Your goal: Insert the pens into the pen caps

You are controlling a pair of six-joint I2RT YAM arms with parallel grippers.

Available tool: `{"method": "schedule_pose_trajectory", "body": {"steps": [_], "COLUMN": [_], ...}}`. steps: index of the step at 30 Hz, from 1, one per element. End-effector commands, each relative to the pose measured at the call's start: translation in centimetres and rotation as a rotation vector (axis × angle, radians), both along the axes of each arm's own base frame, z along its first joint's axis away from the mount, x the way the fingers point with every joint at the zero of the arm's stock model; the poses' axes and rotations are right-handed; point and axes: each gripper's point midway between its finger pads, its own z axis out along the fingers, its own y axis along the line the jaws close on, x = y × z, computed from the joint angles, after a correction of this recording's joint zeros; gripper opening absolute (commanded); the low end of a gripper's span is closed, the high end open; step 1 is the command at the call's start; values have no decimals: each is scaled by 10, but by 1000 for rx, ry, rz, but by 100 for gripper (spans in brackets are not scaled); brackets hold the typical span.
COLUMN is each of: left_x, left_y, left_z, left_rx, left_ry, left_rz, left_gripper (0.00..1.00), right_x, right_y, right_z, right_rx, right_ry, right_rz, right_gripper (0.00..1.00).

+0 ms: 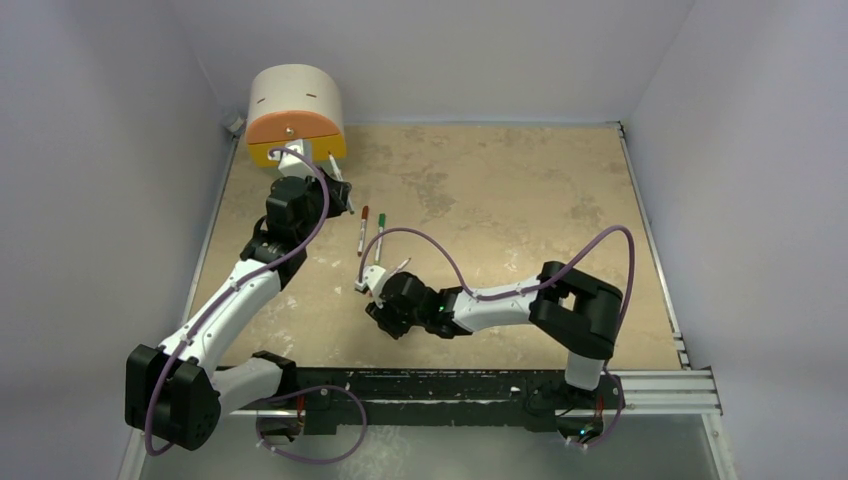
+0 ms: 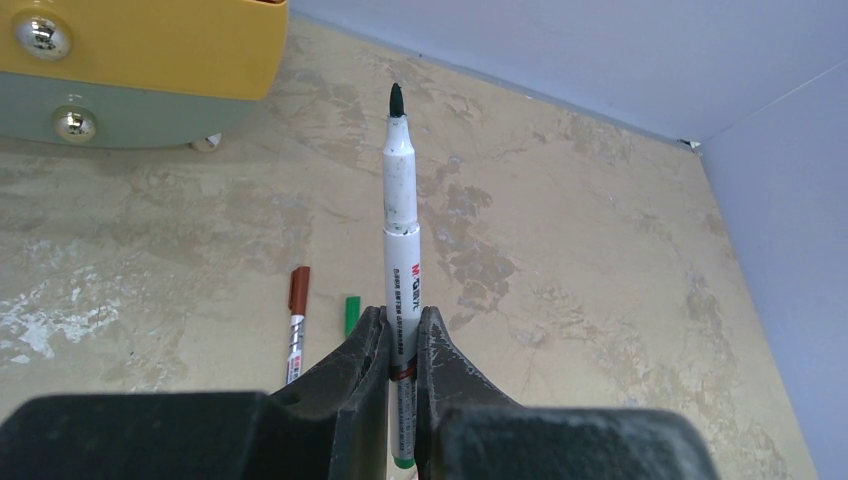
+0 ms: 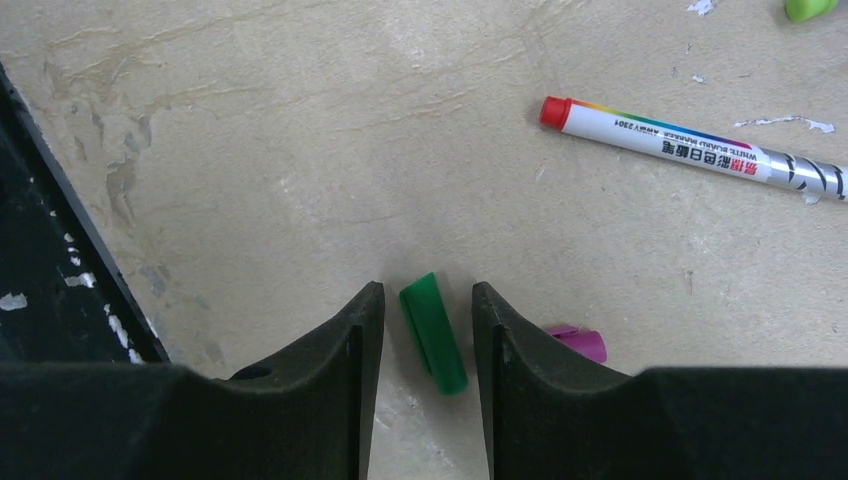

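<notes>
The green-tipped pen (image 2: 401, 190) is clamped between the closed fingers (image 2: 362, 365) of the left end effector (image 2: 402, 325), held above the tabletop (image 2: 600, 300). Its long axis runs straight out from the end effector, and the uncapped tip points away, towards the far wall. The green cap (image 3: 433, 335) lies flat on the tabletop in the gap of the right end effector (image 3: 428, 292), which stands open with one finger on each side and grips nothing. The cap's long axis runs almost along the fingers, slightly slanted. A magenta cap (image 3: 580, 343) lies just beside the right-hand finger, partly hidden by it. Farther off lies a red-ended pen (image 3: 680, 147), across the view. Below the held pen, a dark red capped pen (image 2: 297, 320) and a green capped pen (image 2: 351, 315) lie side by side, caps pointing away. A yellow drum-shaped object (image 2: 140, 50) stands at the far left.
</notes>
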Motion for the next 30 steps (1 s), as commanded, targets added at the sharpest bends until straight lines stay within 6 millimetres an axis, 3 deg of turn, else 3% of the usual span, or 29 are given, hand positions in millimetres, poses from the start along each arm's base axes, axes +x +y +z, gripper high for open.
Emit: {"method": "schedule_pose_trajectory", "body": {"steps": [1,8,24,30], "left_x": [0,0,0,1], "left_y": [1,2,-1,-1], "left_z": [17,16,15,17], "left_rx": [-18,-19,-40,-42], "left_ry": [-54,-53,-57,-61], "left_rz": [-4,-3,-9,-11], "left_gripper": [0,0,0,0], "right_x": [4,7,0,-3], "right_y": [-6,-13,-31,-30], "right_z": [-10,-11,-8,-13], "right_rx": [-76,-104,-146,-155], "right_ry": [-26,-48,-62,-54], "right_rz": [-23,-51,-68,-58], "right_gripper": [40,30,35,32]}}
